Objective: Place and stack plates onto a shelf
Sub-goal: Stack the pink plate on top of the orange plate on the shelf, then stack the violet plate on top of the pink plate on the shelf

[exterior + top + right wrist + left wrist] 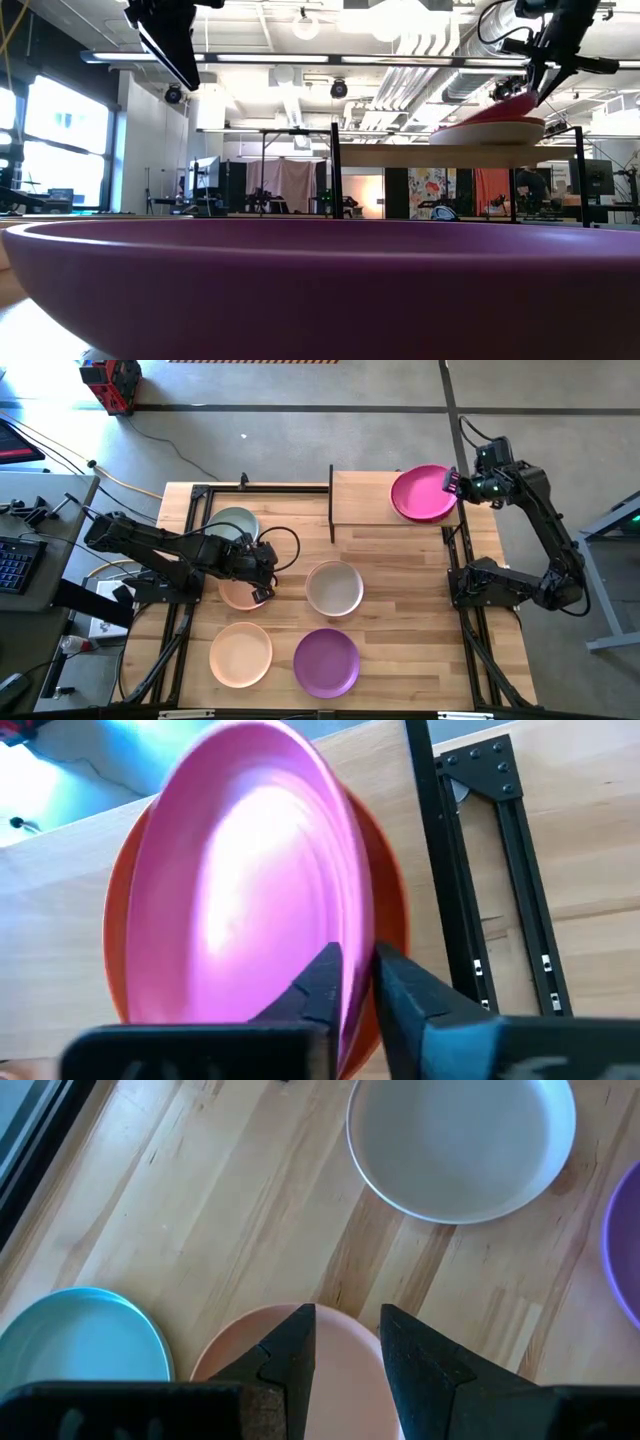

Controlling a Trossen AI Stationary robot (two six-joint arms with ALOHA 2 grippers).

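The right wrist view shows a terracotta plate under the magenta plate, whose rim the right hand pinches; left hand open over a peach plate.

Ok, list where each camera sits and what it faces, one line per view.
High: overhead, looking down on the table, both arms, shelf.
Low: table height, behind the purple plate, facing the room; arms come from above.
Left wrist: left claw over the peach plate.
Right wrist: right claw at the magenta plate, shared with high view.
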